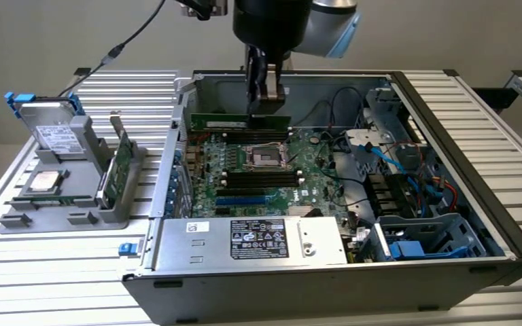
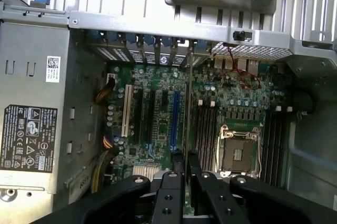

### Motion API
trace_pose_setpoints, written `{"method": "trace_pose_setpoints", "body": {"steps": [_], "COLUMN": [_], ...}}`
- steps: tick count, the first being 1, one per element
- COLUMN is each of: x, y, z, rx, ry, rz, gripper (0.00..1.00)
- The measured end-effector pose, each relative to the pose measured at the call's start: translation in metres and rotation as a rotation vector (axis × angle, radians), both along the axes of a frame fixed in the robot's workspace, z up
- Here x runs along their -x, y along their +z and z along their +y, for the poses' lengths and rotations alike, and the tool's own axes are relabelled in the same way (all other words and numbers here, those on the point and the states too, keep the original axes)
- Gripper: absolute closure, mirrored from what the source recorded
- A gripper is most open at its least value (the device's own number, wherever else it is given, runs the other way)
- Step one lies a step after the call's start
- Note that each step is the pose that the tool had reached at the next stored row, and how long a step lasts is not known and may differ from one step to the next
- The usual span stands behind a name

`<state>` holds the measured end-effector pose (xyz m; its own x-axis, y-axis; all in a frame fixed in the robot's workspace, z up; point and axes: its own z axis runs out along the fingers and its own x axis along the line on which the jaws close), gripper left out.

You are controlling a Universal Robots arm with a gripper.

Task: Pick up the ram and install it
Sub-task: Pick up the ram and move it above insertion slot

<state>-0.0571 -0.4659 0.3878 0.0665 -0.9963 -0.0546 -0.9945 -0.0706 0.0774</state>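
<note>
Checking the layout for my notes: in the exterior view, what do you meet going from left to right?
From the left: hard drive → card → ram → drive cage.

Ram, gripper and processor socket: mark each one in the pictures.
ram [image 1: 225, 122]: exterior view, on the green board face beside the fingers.
gripper [image 1: 268, 113]: exterior view, midway between the fingertips shut on the ram.
processor socket [image 1: 266, 155]: exterior view, on the middle of the socket.
</note>
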Motion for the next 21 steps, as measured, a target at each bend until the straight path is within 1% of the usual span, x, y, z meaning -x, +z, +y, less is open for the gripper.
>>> {"method": "trace_pose_setpoints", "body": {"steps": [4,7,8,9,12,17,18,19,20,21], "x": [0.000,0.000,0.000,-0.001,-0.006,-0.018,-0.019,-0.020,-0.021,-0.022], "y": [-0.0001,-0.0003,-0.0005,-0.0008,-0.0055,-0.0144,-0.0159,-0.0170,-0.0179,-0.0187], "z": [0.0011,0.0033,0.0044,0.0058,0.0114,0.0235,0.0259,0.0281,0.0299,0.0316], "rx": [-0.0011,-0.0019,-0.0021,-0.0021,-0.0021,-0.0017,-0.0007,0.0024,0.0059,0.0111], "ry": [-0.009,-0.011,-0.012,-0.012,-0.012,-0.012,-0.012,-0.012,-0.012,-0.012], "rz": [-0.0169,-0.0311,-0.0344,-0.0357,-0.0358,-0.0359,-0.0360,-0.0359,-0.0359,-0.0359], "gripper": [0.86,0.86,0.86,0.86,0.86,0.86,0.86,0.86,0.86,0.86]}}
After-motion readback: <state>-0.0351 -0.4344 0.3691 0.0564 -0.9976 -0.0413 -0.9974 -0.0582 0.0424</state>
